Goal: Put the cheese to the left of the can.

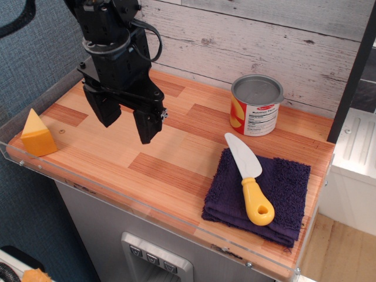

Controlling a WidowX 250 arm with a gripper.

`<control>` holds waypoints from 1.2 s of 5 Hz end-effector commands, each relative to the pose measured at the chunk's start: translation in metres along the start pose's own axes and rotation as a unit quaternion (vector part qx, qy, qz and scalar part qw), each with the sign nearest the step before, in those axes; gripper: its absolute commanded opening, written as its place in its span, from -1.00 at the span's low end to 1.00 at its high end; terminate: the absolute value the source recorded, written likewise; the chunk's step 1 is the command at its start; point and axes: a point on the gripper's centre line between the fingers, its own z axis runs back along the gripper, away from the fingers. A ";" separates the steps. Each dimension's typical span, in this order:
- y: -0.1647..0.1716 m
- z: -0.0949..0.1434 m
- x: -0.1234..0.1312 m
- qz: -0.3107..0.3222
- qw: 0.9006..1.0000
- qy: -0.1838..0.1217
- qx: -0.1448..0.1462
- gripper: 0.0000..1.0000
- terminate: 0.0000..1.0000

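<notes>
The black pincer point(125, 120) hung released and empty above the wooden desk point(164, 170). The orange-yellow plastic cheese wedge point(37, 135) sat well to its left; the grey-lidded, red-labelled can point(255, 106) stood to its right.

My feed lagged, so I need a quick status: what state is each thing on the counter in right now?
gripper: open, empty, above the counter.
cheese: upright at the counter's far left edge, ungripped, far from the can.
can: upright, lid on, near the back wall.
knife: lying flat on the towel, handle toward the front.
towel: folded, flat on the counter.
</notes>
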 end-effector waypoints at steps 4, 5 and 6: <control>0.080 -0.002 -0.009 0.157 0.985 0.005 0.070 1.00 -1.00; 0.104 0.001 -0.020 0.214 0.971 0.009 0.101 1.00 -1.00; 0.127 -0.004 -0.028 0.261 0.960 0.010 0.101 1.00 -1.00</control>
